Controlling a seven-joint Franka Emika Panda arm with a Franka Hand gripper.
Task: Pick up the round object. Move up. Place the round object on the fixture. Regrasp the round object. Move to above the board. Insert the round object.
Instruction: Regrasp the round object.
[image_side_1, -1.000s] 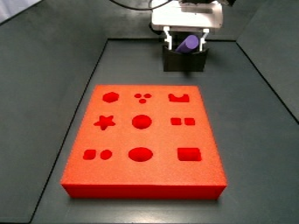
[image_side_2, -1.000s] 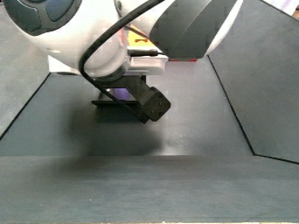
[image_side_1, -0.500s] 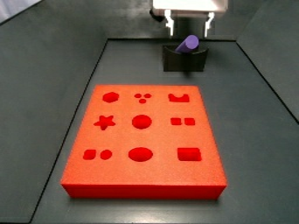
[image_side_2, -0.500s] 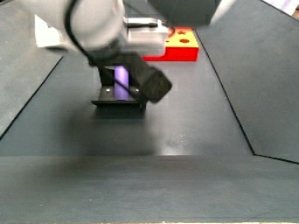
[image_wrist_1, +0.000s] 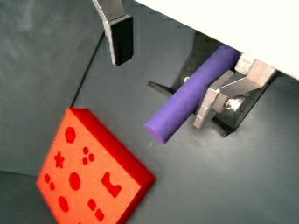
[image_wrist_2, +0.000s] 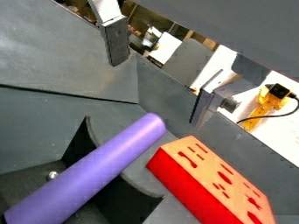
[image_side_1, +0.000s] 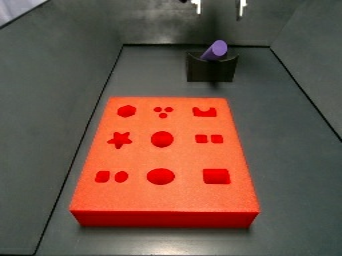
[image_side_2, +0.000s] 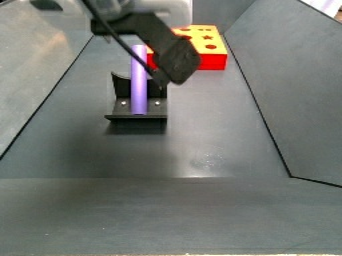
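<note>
**Purple peg rested in the fixture, jaws apart above it**

Purple and smooth, the round object (image_side_1: 217, 48) lay tilted in the notch of the fixture (image_side_1: 211, 68), its upper end poking above the dark block. In a side view the peg (image_side_2: 139, 82) stood up from the fixture (image_side_2: 136, 110), with the fixture's base plate flat on the dark table (image_side_2: 201, 190).

The gripper (image_wrist_1: 176, 66) hung above the fixture with its jaws apart and nothing held between them. In both wrist views the two silver fingers stood well apart: one finger (image_wrist_1: 117, 37) with its dark pad was off to one side of the round object (image_wrist_1: 187, 96), and the other finger (image_wrist_1: 219, 96) was just beside the peg's far flank; whether it touched the peg could not be told. In a wrist view the peg (image_wrist_2: 91, 175) ran lengthwise under the open gap, with a finger (image_wrist_2: 114, 35) above it.

In a side view only the tips of the gripper (image_side_1: 217, 6) showed at the picture's top edge, straight above the fixture. A dark part of the arm (image_side_2: 171, 50) crossed in front of the peg's top.

The board (image_side_1: 163, 160) lay flat on the table, well apart from the fixture, its shaped holes all empty. Beyond the fixture the board (image_side_2: 194, 48) showed as a red-orange slab. In the wrist views it lay near the fixture's side (image_wrist_1: 87, 171) (image_wrist_2: 216, 184).
</note>
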